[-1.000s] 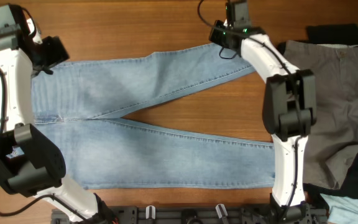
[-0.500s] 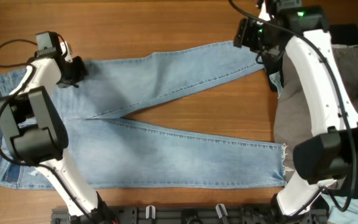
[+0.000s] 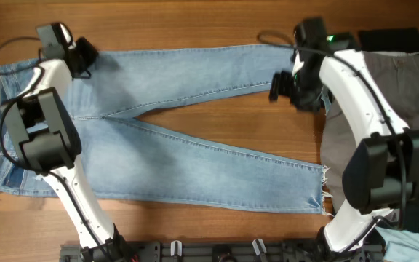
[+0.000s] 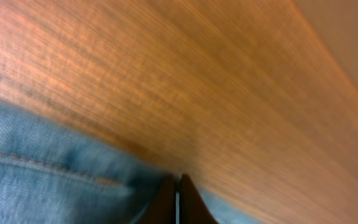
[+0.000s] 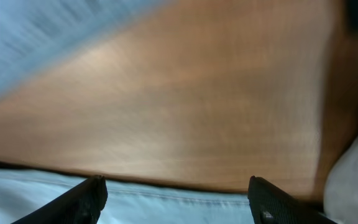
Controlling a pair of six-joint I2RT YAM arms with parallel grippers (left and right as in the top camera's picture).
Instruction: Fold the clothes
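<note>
— Where your left gripper [image 4: 177, 202] sits, what is it doing?
— My fingers there are pressed together on the edge of the jeans [image 3: 188, 167], at the waist end. Denim lies on both sides of them, and the bare table [image 4: 229, 93] is ahead.
— And the right gripper [image 5: 179, 198]?
— Its fingers [image 5: 92, 198] stand wide apart and hold nothing. One leg's cloth lies just under them. More denim shows ahead, blurred.
</note>
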